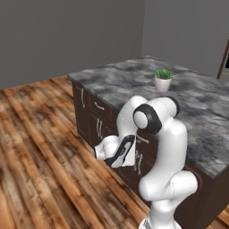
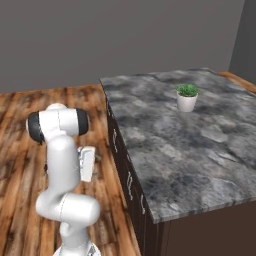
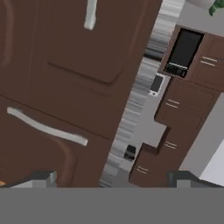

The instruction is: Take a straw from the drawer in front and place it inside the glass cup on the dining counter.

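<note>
My gripper (image 3: 111,179) is open, its two dark fingertips (image 3: 43,177) spread wide with nothing between them. It faces a dark-brown cabinet front at close range. A curved silver bar handle (image 3: 46,127) runs across the front just ahead of the fingers. In the left base view my hand hangs low beside the drawer (image 1: 144,142) under the stone top, and the drawer is shut. From the right base view the gripper (image 2: 96,158) sits a short way off the cabinet side. The straw and the glass cup are out of view. I cannot tell whether this top is the dining counter.
A grey mottled stone top (image 1: 134,82) covers the dark-brown base, with a white pot holding a green plant (image 1: 163,80) on it. More shut fronts with silver handles (image 1: 99,106) line the base. Wooden floor (image 1: 40,147) stretches open to the left.
</note>
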